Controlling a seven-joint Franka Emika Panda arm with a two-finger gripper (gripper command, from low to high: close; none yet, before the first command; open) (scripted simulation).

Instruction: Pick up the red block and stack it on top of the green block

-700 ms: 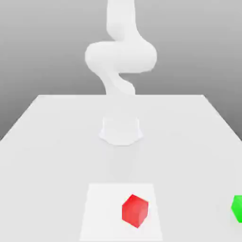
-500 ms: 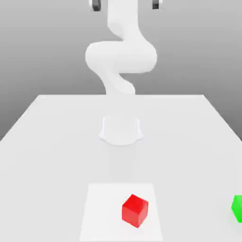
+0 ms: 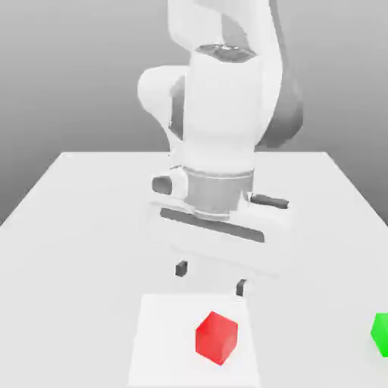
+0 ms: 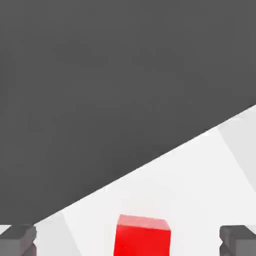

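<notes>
The red block [image 3: 217, 338] rests on a pale square patch of the table [image 3: 91, 227] near the front edge. At the exterior view's right edge sits the green block [image 3: 381, 333], partly cut off. My gripper [image 3: 211, 278] hangs open above and just behind the red block, its two dark fingertips [image 3: 181, 268] spread wide with nothing between them. In the hand view the red block [image 4: 142, 236] lies between the two fingers [image 4: 18, 239], below them and untouched.
The white arm and its hand [image 3: 220, 189] tower over the table's middle and hide the round base. The pale square patch [image 3: 163, 341] marks the front centre. Bare table surface stretches to either side of the arm.
The arm has swung down and forward from high above the frame. The hand now hovers low over the table just behind the red block. Neither block has moved.
</notes>
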